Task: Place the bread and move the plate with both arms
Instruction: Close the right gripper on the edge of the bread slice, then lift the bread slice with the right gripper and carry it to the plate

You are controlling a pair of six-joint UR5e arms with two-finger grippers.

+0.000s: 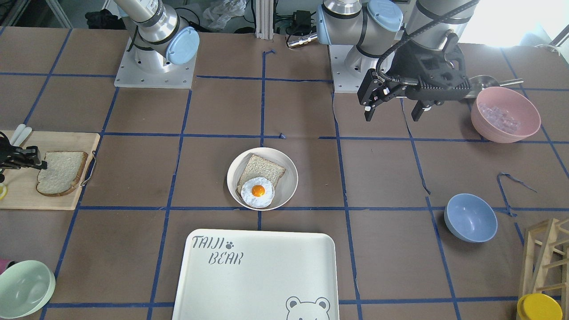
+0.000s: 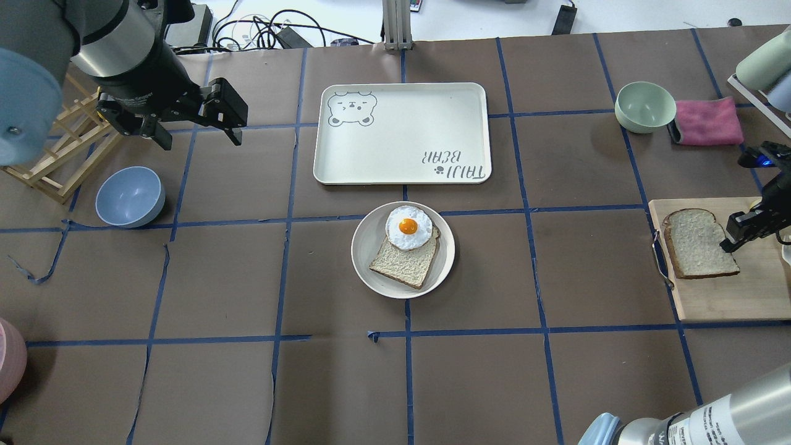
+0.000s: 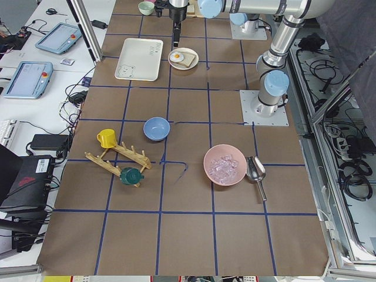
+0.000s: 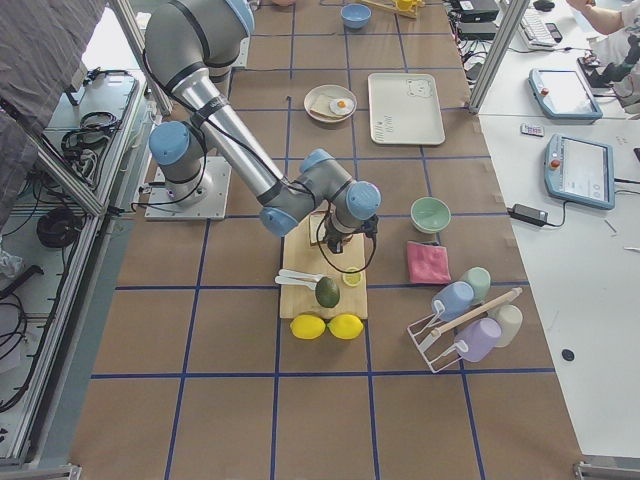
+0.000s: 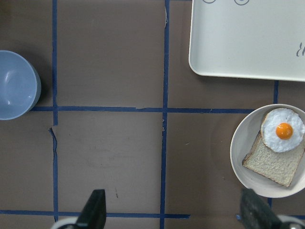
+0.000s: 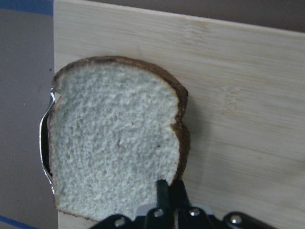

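The bread [image 1: 61, 172] lies flat on a wooden cutting board [image 1: 26, 191] at the table's end; it also shows in the overhead view [image 2: 698, 242] and the right wrist view [image 6: 114, 138]. My right gripper [image 2: 735, 238] is at the slice's edge, its fingers [image 6: 163, 191] pinched together on the dark crust. The plate [image 1: 232, 178] stands mid-table [image 2: 364, 259] and holds a smaller slice and a fried egg [image 2: 408, 227]. My left gripper [image 1: 393, 111] is open and empty, high above the table, far from the plate [image 5: 236, 152].
The white TAIJI BEAR tray [image 2: 401, 133] lies just beyond the plate. A blue bowl [image 2: 130, 196], a wooden rack [image 2: 55, 154] and a pink bowl [image 1: 505, 114] are on the left arm's side. A green bowl [image 2: 644, 106] and a pink cloth [image 2: 707, 120] are near the board.
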